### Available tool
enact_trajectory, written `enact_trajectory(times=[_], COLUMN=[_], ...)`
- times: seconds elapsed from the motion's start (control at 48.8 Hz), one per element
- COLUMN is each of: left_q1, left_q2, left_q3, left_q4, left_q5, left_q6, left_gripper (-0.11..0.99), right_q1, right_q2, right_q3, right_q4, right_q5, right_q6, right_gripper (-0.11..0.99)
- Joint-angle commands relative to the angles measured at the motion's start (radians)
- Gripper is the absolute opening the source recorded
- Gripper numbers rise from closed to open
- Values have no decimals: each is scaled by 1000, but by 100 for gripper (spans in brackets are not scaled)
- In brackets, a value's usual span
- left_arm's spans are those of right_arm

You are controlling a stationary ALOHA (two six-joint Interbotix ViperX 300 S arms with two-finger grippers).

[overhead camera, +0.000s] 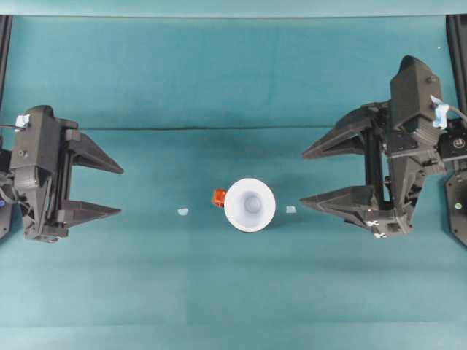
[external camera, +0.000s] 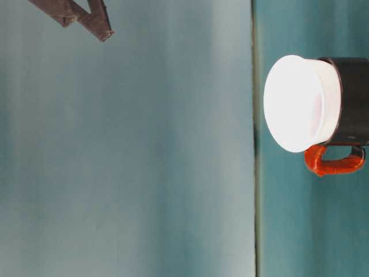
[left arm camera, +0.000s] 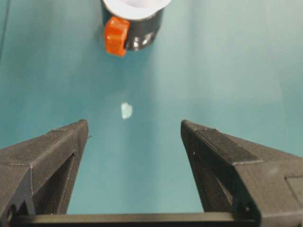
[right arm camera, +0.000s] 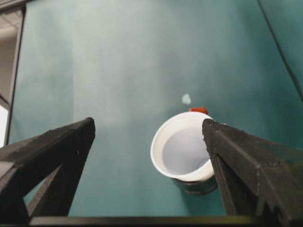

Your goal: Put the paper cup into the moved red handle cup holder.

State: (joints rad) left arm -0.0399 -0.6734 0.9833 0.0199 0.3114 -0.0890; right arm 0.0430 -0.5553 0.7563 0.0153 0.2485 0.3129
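The paper cup (overhead camera: 250, 205) was seated in the red handle cup holder (external camera: 350, 101), rim above it. The left gripper (overhead camera: 109, 189) and right gripper (overhead camera: 314, 179) were held empty, fingers apart, well clear either side. The task was judged done.

The wide white paper cup (overhead camera: 250, 205) is hiding the glossy black cylindrical holder (external camera: 353, 101) from overhead, its base running off the table-level picture's edge
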Motion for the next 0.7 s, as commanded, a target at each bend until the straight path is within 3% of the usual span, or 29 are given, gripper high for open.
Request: enact_trajectory(times=[0.0,0.676], left_q1=[0,0], left_q2=[-5,-6], left_q3=[-5,0], left_q4=[2,2], left_q5=[-5,-11], left_q6=[-2,0], left_gripper=[86,86], right_q1=[3,5], right_q2=[5,15], right_q3=[-20,-40], right_q4=[2,2], right_q5=[-11,14], right_q6=[8,6], right_gripper=[86,86])
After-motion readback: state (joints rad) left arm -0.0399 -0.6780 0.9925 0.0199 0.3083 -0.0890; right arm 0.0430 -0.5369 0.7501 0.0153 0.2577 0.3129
